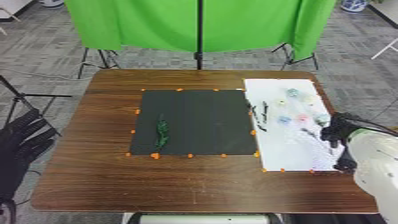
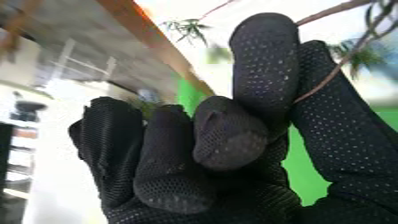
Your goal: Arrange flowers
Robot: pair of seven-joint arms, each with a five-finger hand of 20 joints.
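In the head view my right hand [image 1: 338, 132] is over the right edge of the white sheet [image 1: 277, 160], beside the blue flower [image 1: 284, 120] and the pink flower [image 1: 302, 118]. The right wrist view has my right hand [image 2: 266, 65] with its thumb and a finger closed on a thin brown stem [image 2: 330, 77], the other fingers curled. More small flowers in pale blue [image 1: 293, 92] and cream [image 1: 281, 102] lie farther up the sheet. A green leafy sprig [image 1: 163, 132] rests on the left part of the black mat [image 1: 209, 122]. My left hand [image 1: 19, 142] is off the table's left side, fingers extended.
Orange tabs [image 1: 155, 156] run along the edges of the mat and sheet on the brown table [image 1: 195, 187]. Thin dark pieces [image 1: 265, 112] lie at the sheet's left side. A green cloth [image 1: 142, 25] on a stand hangs behind the table.
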